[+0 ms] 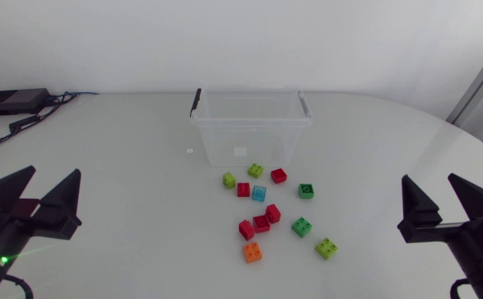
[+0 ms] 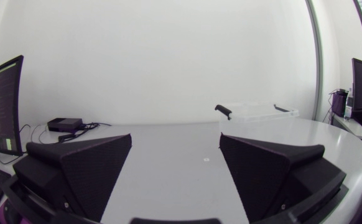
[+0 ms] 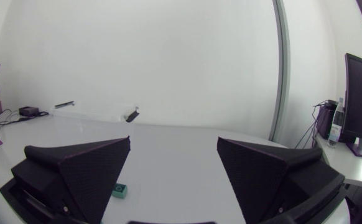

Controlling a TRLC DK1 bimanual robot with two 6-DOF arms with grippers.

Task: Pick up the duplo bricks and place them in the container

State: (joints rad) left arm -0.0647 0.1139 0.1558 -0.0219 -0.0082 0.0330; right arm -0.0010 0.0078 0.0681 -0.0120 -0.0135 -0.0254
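A clear plastic container (image 1: 250, 124) with black handles stands at the middle back of the white table; it also shows ahead of my left gripper (image 2: 255, 113). Several duplo bricks lie in front of it: lime (image 1: 229, 179), red (image 1: 279, 175), green (image 1: 306, 191), light blue (image 1: 259, 194), a red cluster (image 1: 261, 223), orange (image 1: 252, 252). My left gripper (image 1: 46, 188) is moving above the table, open, at the left edge, empty (image 2: 175, 158). My right gripper (image 1: 438, 193) is moving above the table, open, at the right edge, empty (image 3: 173, 158). A teal-looking brick (image 3: 119, 190) shows between its fingers, farther out on the table.
A black box (image 1: 15, 101) with cables sits at the table's back left corner, seen from the left wrist too (image 2: 64, 124). A small mark (image 1: 189, 151) lies on the table left of the container.
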